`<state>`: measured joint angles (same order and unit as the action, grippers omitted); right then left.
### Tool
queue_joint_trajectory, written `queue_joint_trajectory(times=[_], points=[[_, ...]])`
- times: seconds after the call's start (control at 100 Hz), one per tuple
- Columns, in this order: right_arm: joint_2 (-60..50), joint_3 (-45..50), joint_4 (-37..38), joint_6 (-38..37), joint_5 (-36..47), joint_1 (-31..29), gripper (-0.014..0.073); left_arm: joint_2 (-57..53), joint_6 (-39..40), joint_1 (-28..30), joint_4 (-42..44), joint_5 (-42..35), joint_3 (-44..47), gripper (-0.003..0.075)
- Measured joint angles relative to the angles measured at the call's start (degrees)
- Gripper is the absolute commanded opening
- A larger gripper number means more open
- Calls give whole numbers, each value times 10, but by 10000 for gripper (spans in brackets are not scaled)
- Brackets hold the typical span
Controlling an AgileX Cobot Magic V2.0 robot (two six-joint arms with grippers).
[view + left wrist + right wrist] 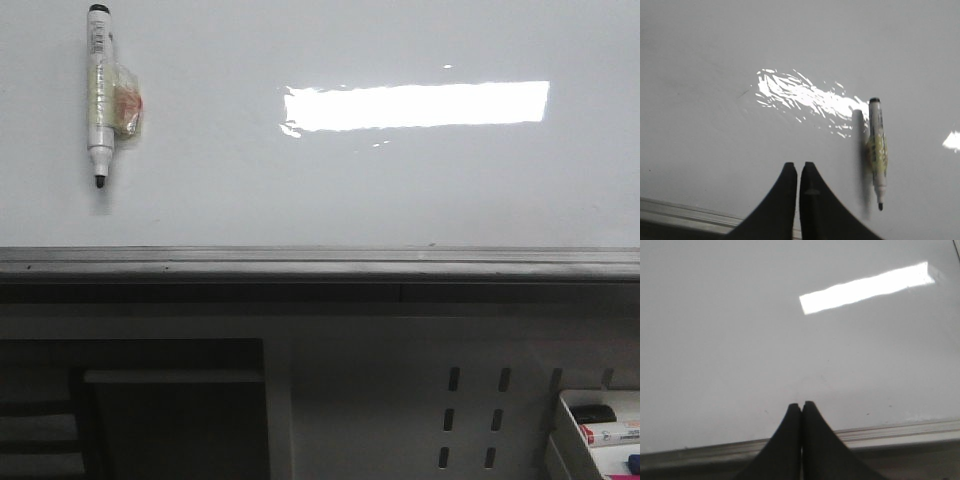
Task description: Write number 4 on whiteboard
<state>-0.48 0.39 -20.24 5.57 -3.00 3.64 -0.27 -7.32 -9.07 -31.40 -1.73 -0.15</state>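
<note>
The whiteboard fills the upper half of the front view, glossy white with a bright rectangular glare and a grey rail along its lower edge. Its surface is blank; the number 4 does not show on it. An uncapped black-tipped marker with a taped patch hangs tip down at the board's upper left. In the left wrist view the marker lies to one side of my left gripper, which is shut and empty. My right gripper is shut and empty just above the rail. Neither gripper appears in the front view.
Below the rail stands a perforated grey panel. A white tray with markers sits at the lower right. A dark recess with a shelf opens at the lower left.
</note>
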Motion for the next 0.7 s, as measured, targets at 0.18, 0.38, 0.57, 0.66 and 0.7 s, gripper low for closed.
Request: queue_joint_trajectory(times=[0.18, 0.38, 0.57, 0.66, 0.7], points=[[0, -2, -83, 0, -9, 0, -46, 0, 0, 0, -99, -10, -6, -20], [52, -90, -45, 1, -117, 0, -44, 25, 0, 0, -27, 90, -105, -20], [181, -191, -22, 1, -199, 0, -45, 136, -7, 0, 55, 195, -215, -20], [226, -227, -21, 1, -220, 0, -44, 188, -29, 0, 65, 220, -248, -20], [239, -240, -21, 1, -229, 0, -41, 205, -36, 0, 65, 225, -258, -20]])
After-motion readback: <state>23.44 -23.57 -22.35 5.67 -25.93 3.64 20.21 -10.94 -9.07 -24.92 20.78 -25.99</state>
